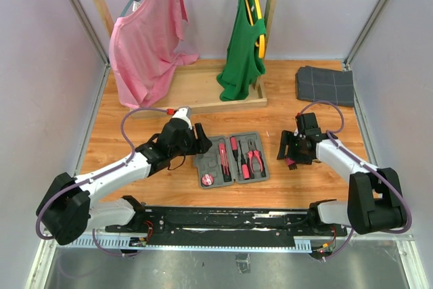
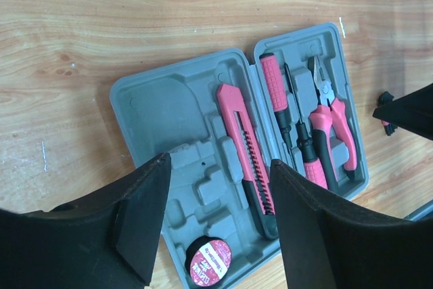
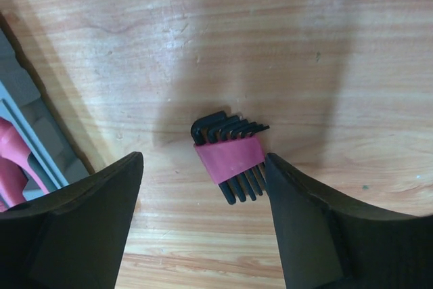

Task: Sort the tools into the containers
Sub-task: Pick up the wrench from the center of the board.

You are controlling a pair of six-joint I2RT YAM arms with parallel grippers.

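Top external | right fingers [image 3: 81,235] spread astride hex keys [image 3: 230,157] | left fingers [image 2: 135,221] spread over case [image 2: 169,113] | cloth [image 1: 325,84] beyond

The tool case [image 2: 169,109] is plain grey. Inside, the knife [image 2: 247,160] is pink with a black ridged strip, the screwdriver [image 2: 273,82] red-handled, and the pliers [image 2: 333,126] pink and black. The round piece [image 2: 208,262] is black with a red label. The hex keys [image 3: 230,157] are black in a red band. The table [image 1: 277,116] is pale wood grain. The cloth [image 1: 326,84], upper right, is dark grey with grid lines.
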